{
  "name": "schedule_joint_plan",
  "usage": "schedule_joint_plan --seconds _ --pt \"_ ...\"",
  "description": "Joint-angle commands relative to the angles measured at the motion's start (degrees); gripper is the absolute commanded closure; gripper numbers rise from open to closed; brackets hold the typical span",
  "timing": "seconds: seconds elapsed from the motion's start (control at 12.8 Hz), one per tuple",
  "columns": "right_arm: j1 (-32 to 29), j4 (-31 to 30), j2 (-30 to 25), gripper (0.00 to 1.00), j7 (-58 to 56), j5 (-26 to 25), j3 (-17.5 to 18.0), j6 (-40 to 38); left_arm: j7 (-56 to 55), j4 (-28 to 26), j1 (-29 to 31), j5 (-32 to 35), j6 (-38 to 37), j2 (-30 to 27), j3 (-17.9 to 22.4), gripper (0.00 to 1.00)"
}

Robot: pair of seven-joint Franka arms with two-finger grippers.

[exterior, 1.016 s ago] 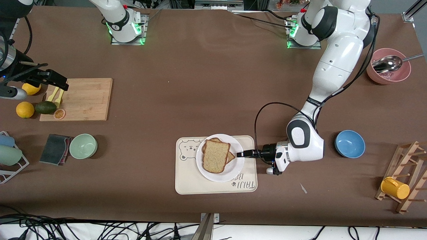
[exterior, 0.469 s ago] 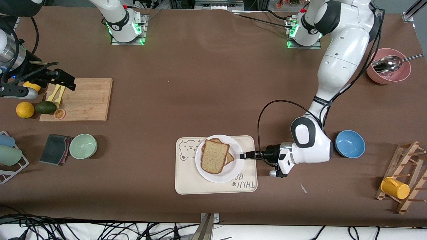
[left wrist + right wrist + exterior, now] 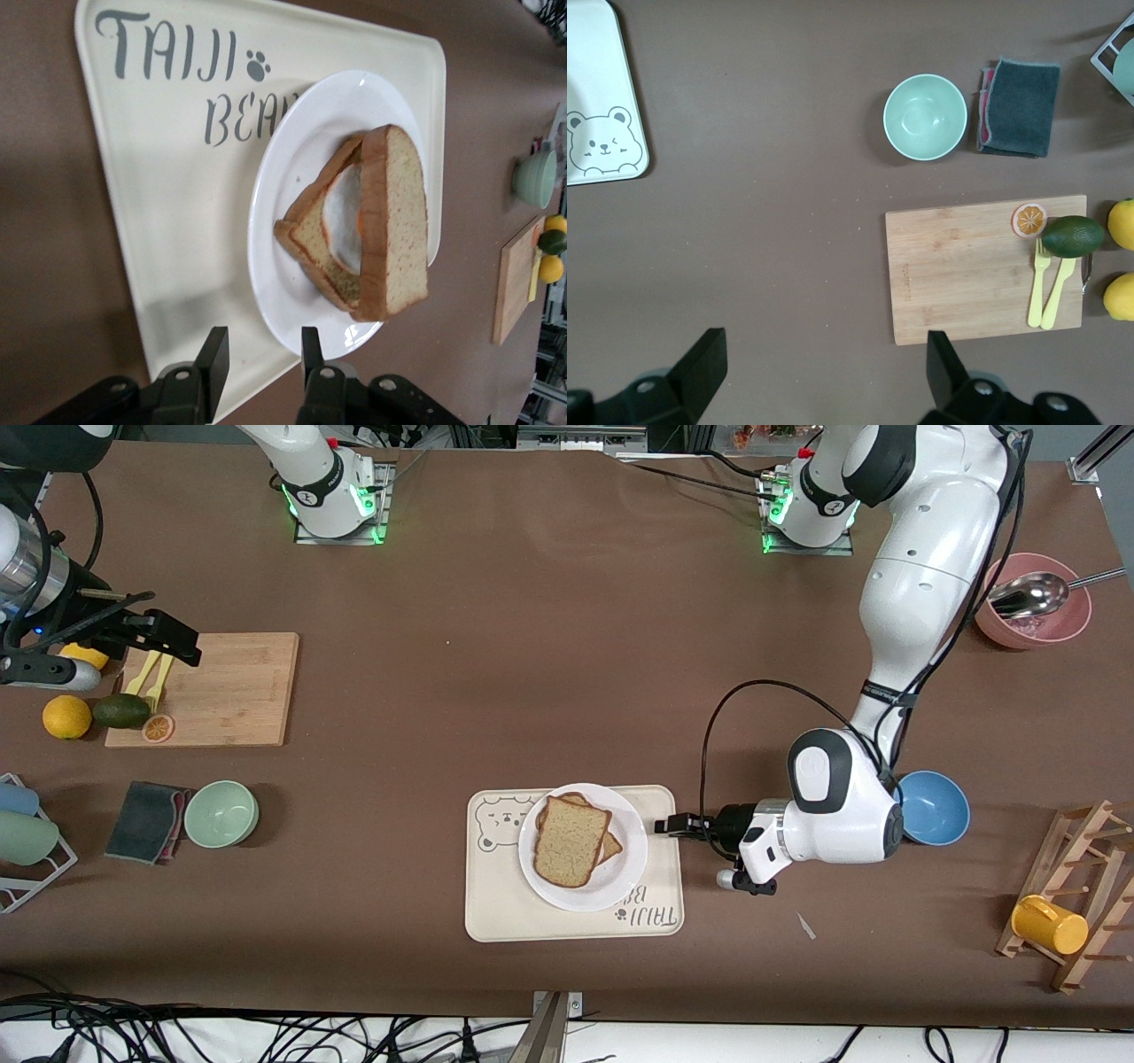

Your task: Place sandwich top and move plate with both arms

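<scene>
The sandwich top (image 3: 571, 841), a speckled tan slice, lies on a lower slice with a fried egg (image 3: 341, 217) on the white plate (image 3: 620, 872). The plate rests on the cream bear-printed tray (image 3: 496, 903). My left gripper (image 3: 673, 825) hangs low over the tray's edge toward the left arm's end, just clear of the plate rim. In the left wrist view the left gripper (image 3: 261, 354) is open with nothing between its fingers, and the sandwich top (image 3: 403, 221) sits askew on the plate (image 3: 292, 292). My right gripper (image 3: 168, 642) waits wide open over the cutting board's end.
A blue bowl (image 3: 930, 808) sits right beside the left arm's wrist. A wooden cutting board (image 3: 230, 691) holds a yellow fork and knife, an avocado and an orange slice. A green bowl (image 3: 221, 813), a grey cloth (image 3: 146, 821), a pink bowl with a spoon (image 3: 1032, 602) and a mug rack (image 3: 1076, 886) stand around.
My left gripper has drawn back off the plate toward the left arm's end of the table. The right gripper has shifted slightly over the cutting board.
</scene>
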Motion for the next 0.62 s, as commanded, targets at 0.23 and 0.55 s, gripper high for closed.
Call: schedule_joint_plan --seconds 0.23,0.55 --pt "-0.12 1.58 0.13 0.01 0.32 0.45 -0.06 -0.94 -7.75 -0.69 -0.11 22.26 -10.56 -8.47 0.52 0.61" --pt "-0.21 1.75 0.12 0.01 0.14 0.45 -0.32 -1.02 -7.93 -0.69 -0.10 32.90 -20.14 -14.62 1.22 0.58"
